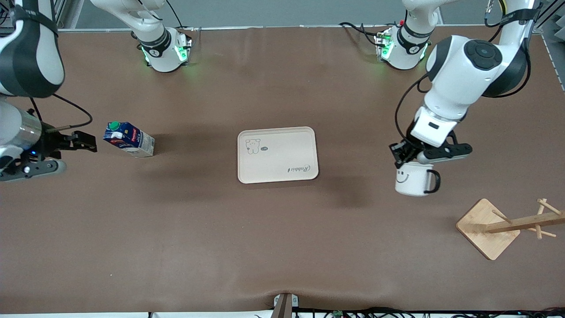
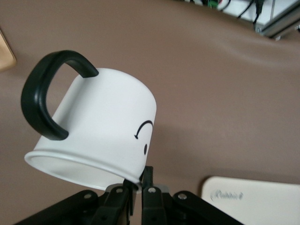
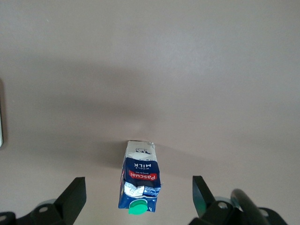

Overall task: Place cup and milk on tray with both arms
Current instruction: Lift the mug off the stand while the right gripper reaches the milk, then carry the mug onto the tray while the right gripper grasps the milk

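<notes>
While the left claw (image 1: 407, 157) pinches the cup (image 1: 414, 178) by its rim, fingers closed on the wall with the handle turned away from the tray, the cup hangs upright in the air over bare worktop (image 1: 282, 247) toward the left arm's end, and in the left wrist view the tray (image 2: 255, 201) shows just past the cup (image 2: 101, 129) and the claw (image 2: 137, 192). That is the relation the coming move turns on: the tray (image 1: 277, 154) lies sideways from this claw, toward the middle of the worktop, well apart, so I judge the cup needs a level carry across before any lowering. At the right arm's end, the right claw (image 1: 84, 140) is spread wide and holds nothing, and the milk (image 1: 129, 139) stands on the worktop just ahead of it, between claw and tray. From the right wrist view the milk (image 3: 139, 183) sits centred between the two fingers (image 3: 70, 199), cap end toward the claw (image 3: 138, 199), though not yet between them. Each arm is nearer its own thing; the right claw probably has only to advance and close.
</notes>
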